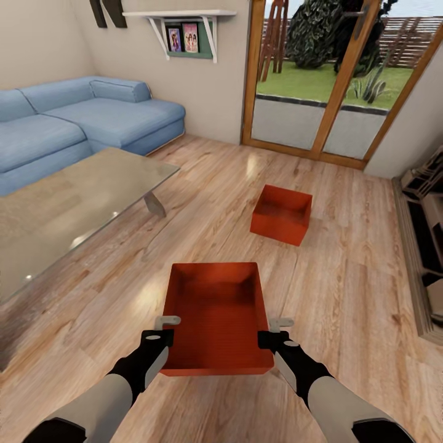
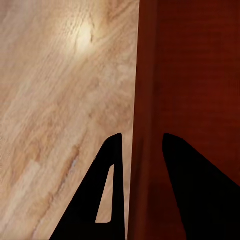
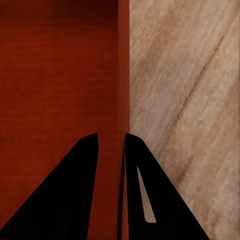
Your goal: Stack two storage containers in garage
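Observation:
Two red-orange open-top storage containers are in the living room, the far one on the light wood plank floor and the near one held up off it. The near container is right in front of me, between my arms. My left gripper straddles its left wall and my right gripper straddles its right wall. In the left wrist view the left gripper is shut on the red wall. In the right wrist view the right gripper pinches the thin red wall. The second container stands farther off, to the right.
A glass coffee table stands at the left, with a blue sofa behind it. Wood-framed glass doors are at the back. A low shelf unit lines the right wall. Open floor lies between the containers.

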Controlling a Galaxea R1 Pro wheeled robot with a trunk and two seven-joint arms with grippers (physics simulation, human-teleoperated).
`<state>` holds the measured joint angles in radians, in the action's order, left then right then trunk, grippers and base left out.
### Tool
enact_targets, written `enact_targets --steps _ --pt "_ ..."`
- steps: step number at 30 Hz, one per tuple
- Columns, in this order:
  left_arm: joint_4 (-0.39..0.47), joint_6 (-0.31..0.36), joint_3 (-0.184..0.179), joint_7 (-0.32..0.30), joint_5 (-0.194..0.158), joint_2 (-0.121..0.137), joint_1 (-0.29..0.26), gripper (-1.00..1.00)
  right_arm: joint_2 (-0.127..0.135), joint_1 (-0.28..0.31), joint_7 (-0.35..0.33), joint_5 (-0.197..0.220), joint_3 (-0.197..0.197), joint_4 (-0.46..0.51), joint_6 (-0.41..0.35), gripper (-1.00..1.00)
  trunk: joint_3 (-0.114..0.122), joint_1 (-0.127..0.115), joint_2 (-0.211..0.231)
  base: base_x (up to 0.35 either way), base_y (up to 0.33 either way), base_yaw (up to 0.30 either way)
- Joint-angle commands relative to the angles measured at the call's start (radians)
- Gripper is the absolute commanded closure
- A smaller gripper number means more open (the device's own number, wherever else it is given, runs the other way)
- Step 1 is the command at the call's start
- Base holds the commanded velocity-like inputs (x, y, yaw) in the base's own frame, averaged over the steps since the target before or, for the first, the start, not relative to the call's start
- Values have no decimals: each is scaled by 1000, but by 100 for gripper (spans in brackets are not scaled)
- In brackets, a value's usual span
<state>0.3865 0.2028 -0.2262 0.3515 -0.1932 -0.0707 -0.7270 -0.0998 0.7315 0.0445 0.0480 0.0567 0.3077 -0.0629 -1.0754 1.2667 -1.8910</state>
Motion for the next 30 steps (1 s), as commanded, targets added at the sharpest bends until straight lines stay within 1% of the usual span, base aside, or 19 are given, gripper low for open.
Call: enact_targets --steps 1,11,19,30 --pt "1 9 -2 12 1 3 0 100 0 0 3 -2 2 3 -6 100 3 -4 7 0 0 0" --pt "1 8 0 12 1 6 0 100 -1 0 4 -3 3 2 -12 100 34 -42 77 0 0 0" --pt "3 7 49 11 1 8 0 100 -1 0 5 -3 3 2 -12 100 59 -73 133 0 0 0" --pt "3 7 53 10 2 11 0 100 -1 0 4 -3 3 3 -10 100 93 -115 210 0 0 0"
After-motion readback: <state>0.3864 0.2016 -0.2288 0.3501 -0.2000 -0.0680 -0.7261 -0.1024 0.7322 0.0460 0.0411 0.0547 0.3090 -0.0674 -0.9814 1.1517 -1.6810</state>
